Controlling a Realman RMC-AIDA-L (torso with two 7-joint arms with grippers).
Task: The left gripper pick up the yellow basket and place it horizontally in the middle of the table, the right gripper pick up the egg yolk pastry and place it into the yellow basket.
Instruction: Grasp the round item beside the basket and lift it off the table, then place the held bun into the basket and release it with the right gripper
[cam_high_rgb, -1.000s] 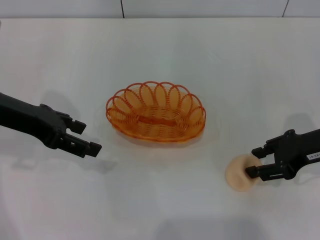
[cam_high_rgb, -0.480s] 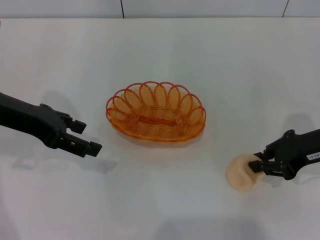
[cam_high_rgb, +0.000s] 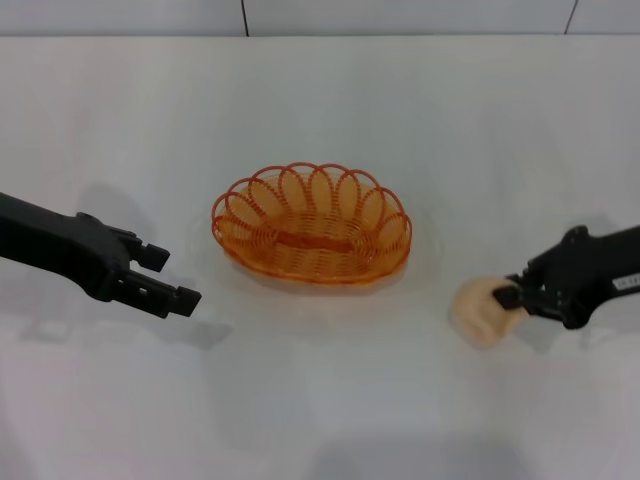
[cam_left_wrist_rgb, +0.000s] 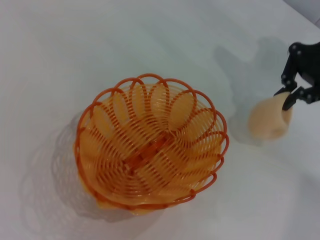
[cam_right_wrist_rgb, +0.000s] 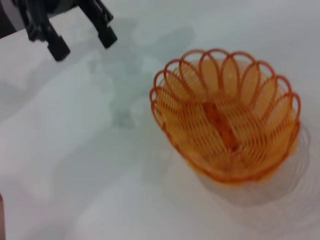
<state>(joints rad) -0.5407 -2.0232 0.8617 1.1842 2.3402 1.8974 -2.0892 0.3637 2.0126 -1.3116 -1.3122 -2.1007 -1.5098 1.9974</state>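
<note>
Oval orange-yellow woven wire basket (cam_high_rgb: 312, 224) rests horizontally, mid-bench, on the plain white bench (cam_high_rgb: 320, 90); it holds nothing. The black right gripper with small white label (cam_high_rgb: 507, 296) has its jaws clenched on the small round pale peach pastry (cam_high_rgb: 484, 312), to the basket's right and well apart from it. In the left wrist view the pastry (cam_left_wrist_rgb: 269, 120) hangs from the jaws at its upper edge, seemingly just clear of the bench.

Handling, by judgement: the pastry looks light, soft and crumbly, so a gentle hold across its widest part suits it; the present edge grip could dent it or let it tilt. The basket looks light, stiff and springy, best taken at one rim loop.

The black left gripper (cam_high_rgb: 168, 276) hovers to the basket's left, jaws released and holding nothing.

Against the frames one second and half a second ago: the right jaws have gone from spread beside the pastry to closed on it, and pastry and gripper now sit higher and nearer the basket. Basket and left gripper are practically unmoved.
</note>
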